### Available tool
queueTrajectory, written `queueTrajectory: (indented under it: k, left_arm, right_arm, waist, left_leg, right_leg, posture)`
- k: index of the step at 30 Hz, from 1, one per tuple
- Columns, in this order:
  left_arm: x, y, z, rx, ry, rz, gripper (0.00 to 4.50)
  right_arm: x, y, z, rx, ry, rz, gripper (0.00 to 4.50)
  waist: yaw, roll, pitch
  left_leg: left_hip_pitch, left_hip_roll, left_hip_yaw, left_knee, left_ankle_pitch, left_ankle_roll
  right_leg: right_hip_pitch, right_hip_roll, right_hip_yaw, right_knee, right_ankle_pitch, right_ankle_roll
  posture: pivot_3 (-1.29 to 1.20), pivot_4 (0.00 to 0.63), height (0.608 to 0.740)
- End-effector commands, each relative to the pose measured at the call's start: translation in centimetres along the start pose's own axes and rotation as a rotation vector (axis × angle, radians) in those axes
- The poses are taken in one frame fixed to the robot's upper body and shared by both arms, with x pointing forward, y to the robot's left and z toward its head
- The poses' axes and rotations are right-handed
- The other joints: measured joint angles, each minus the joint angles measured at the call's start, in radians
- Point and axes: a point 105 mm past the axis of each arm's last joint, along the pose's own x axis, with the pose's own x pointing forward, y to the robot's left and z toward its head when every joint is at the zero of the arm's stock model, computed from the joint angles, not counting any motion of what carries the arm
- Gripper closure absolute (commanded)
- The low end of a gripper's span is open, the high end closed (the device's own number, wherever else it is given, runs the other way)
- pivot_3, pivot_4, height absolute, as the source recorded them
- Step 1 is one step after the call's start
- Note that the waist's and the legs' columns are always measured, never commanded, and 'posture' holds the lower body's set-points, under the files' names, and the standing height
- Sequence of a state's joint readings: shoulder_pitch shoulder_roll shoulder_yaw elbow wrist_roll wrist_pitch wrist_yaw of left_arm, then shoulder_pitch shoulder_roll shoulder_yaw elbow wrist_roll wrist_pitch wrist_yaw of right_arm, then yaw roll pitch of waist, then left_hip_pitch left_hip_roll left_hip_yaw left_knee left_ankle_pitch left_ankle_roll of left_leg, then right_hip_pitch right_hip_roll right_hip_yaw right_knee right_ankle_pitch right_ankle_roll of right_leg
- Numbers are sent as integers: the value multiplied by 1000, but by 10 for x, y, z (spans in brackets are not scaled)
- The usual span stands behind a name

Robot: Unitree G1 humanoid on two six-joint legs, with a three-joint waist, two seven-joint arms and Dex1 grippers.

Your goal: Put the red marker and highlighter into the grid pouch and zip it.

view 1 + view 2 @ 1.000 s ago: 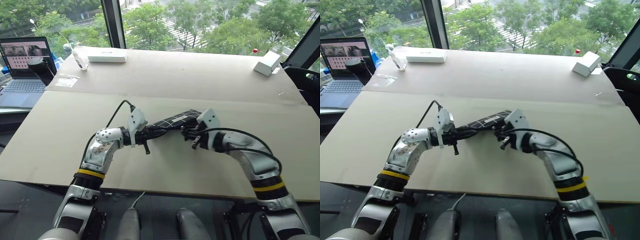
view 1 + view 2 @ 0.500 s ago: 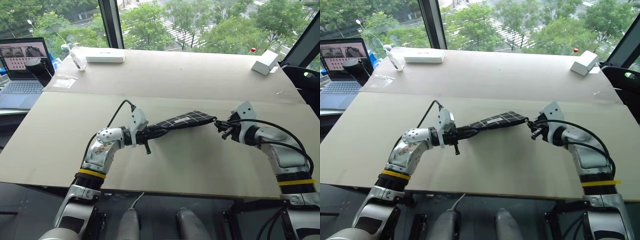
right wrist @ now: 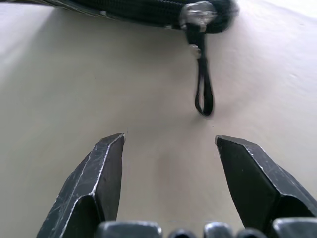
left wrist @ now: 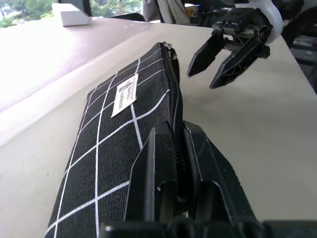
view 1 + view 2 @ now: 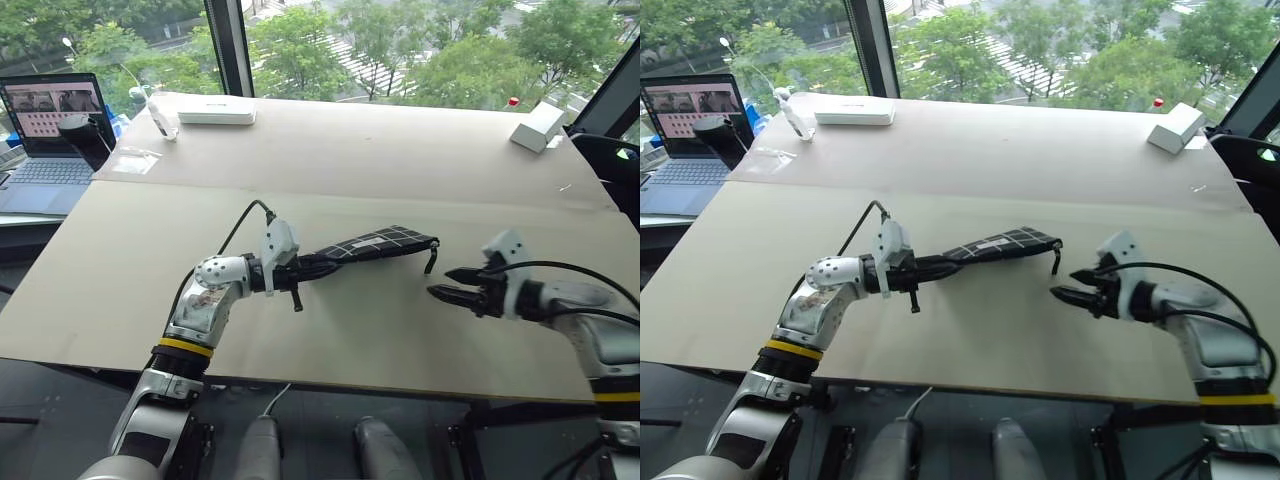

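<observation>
Grid pouch is sitting at the centre of the frame, slanting up toward the right, its near end lifted off the table by the left gripper, whose 2 fingers are pinching that end along the zipper seam. In the left wrist view the zipper is reading as closed along the whole visible top edge. Zipper pull strap is dangling loose off the far end of the pouch, right of centre. Red marker and highlighter are presumably inside; the pouch is hiding that.

Right gripper is hanging at centre right, fingers spread wide and holding nothing, tips pointing at the strap end with bare table between.

Judgement: zipping is looking finished; what is remaining is likely just setting the pouch down and letting go.

Against 1 second back: the right gripper was then bunched against the pouch near its middle; half a second back it was at the far end by the strap. Now it is standing apart further right, with the fingers going from closed to spread. Left gripper is keeping its pinch in about the same place.
</observation>
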State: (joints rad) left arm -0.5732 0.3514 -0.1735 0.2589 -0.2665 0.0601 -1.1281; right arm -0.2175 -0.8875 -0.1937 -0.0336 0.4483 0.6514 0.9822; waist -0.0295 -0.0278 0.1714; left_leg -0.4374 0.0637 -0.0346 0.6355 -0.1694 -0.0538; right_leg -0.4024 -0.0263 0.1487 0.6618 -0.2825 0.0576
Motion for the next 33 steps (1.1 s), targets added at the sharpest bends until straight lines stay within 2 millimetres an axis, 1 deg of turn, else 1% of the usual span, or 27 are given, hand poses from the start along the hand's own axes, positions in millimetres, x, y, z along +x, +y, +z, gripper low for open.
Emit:
queueTrajectory:
  k: [1, 3, 4, 8, 9, 12, 15, 18, 20, 22, 25, 28, 29, 30, 31, 33]
  left_arm:
    - [7, 5, 7, 137, -13, -46, 4500]
    - [11, 7, 5, 193, 0, -80, 4500]
    - [13, 8, 4, 212, 6, -94, 4500]
    - [20, 11, -1, 279, 8, -137, 4500]
    - [21, 12, 0, 285, -2, -145, 4500]
    - [25, 13, 1, 313, -19, -166, 4500]
    - [25, 15, -3, 361, 0, -177, 4500]
    - [24, 20, -3, 431, 1, -150, 4500]
    - [23, 24, -1, 426, -7, -140, 3665]
    - [20, 26, 1, 400, -22, -143, 3107]
    - [14, 30, 2, 376, -33, -124, 2004]
    - [7, 34, 0, 296, -38, -88, 923]
    - [4, 36, -3, 225, -35, -69, 458]
    - [0, 37, -3, 124, -62, -38, 194]
    - [-3, 37, -2, 53, -83, -22, 194]
    - [-9, 37, 9, -55, -170, 36, 194]
  right_arm:
    - [-34, 18, 24, -91, -123, 77, 1217]
    - [-44, 25, 26, -90, -152, 88, 1217]
    - [-46, 28, 25, -88, -155, 85, 1217]
    - [-43, 34, 20, -71, -163, 61, 1217]
    - [-42, 38, 19, -63, -171, 66, 1217]
    - [-41, 47, 18, -48, -185, 76, 1217]
    - [-40, 52, 16, -35, -184, 79, 1217]
    - [-39, 54, 15, -29, -185, 78, 1217]
    - [-38, 54, 15, -28, -182, 75, 1195]
    - [-36, 53, 15, -27, -179, 75, 1195]
    - [-33, 52, 15, -29, -175, 76, 1195]
    - [-31, 50, 14, -33, -169, 72, 1195]
    - [-30, 48, 14, -36, -168, 66, 1195]
    - [-30, 45, 14, -34, -171, 60, 1195]
    - [-29, 43, 14, -32, -175, 57, 1195]
    - [-28, 40, 15, -27, -180, 53, 1195]
  waist:
    - [-1, 0, 0]
    - [-3, 0, 0]
    - [-5, 0, 0]
    - [-14, 0, 0]
    - [-13, 0, 0]
    - [-12, 0, 0]
    - [-12, 0, 0]
    - [-12, 0, 0]
    - [-11, 0, 0]
    - [-12, 0, 0]
    - [-12, 0, 0]
    - [-13, 0, 0]
    - [-13, 0, 0]
    - [-13, 0, 0]
    - [-15, 0, 0]
    - [-15, 0, 0]
  left_leg:
    - [0, 0, 0, 0, 0, 0]
    - [1, 1, 0, 0, 0, 0]
    - [1, 0, 0, 0, 0, 0]
    - [1, 0, 0, 1, 0, 0]
    - [1, 0, 0, 1, 0, 0]
    - [0, -1, 0, 1, 0, 0]
    - [0, -1, 0, 1, 0, 0]
    - [0, -1, -1, 1, 0, 0]
    - [0, -1, -1, 1, 0, 0]
    - [0, -1, -1, 1, 0, 0]
    - [0, -1, -1, 1, 0, 0]
    - [0, -1, -1, 1, 0, 0]
    - [0, -1, -1, 1, 0, 0]
    - [0, -1, -1, 1, 0, 0]
    - [0, -1, -1, 1, 0, 0]
    - [0, -1, -1, 1, 0, 0]
  right_leg:
    - [0, 0, 0, 0, 0, 0]
    - [1, 1, 0, 0, 0, 0]
    - [1, 1, 0, 0, -1, 1]
    - [1, 0, 1, 0, -2, 3]
    - [1, 0, 1, 0, -4, 6]
    - [1, 0, 1, 0, -4, 7]
    - [1, 0, 1, 0, -4, 7]
    - [1, 0, 1, 0, -4, 7]
    - [1, 0, 1, 0, -4, 7]
    - [1, 0, 1, 0, -4, 7]
    - [1, 0, 1, 1, -4, 7]
    - [1, 0, 1, 1, -4, 7]
    - [1, 0, 1, 1, -4, 7]
    - [1, 0, 1, 1, -4, 7]
    - [1, 0, 1, 1, -4, 7]
    - [1, 0, 1, 2, -4, 7]
  posture:
    - [0, 150, 740]
    - [0, 150, 740]
    - [0, 150, 740]
    - [0, 150, 740]
    - [0, 150, 740]
    - [0, 150, 740]
    - [0, 150, 740]
    - [0, 150, 740]
    - [0, 150, 740]
    - [0, 150, 740]
    - [0, 150, 740]
    - [0, 150, 740]
    - [0, 150, 740]
    - [0, 150, 740]
    - [0, 150, 740]
    - [0, 150, 740]
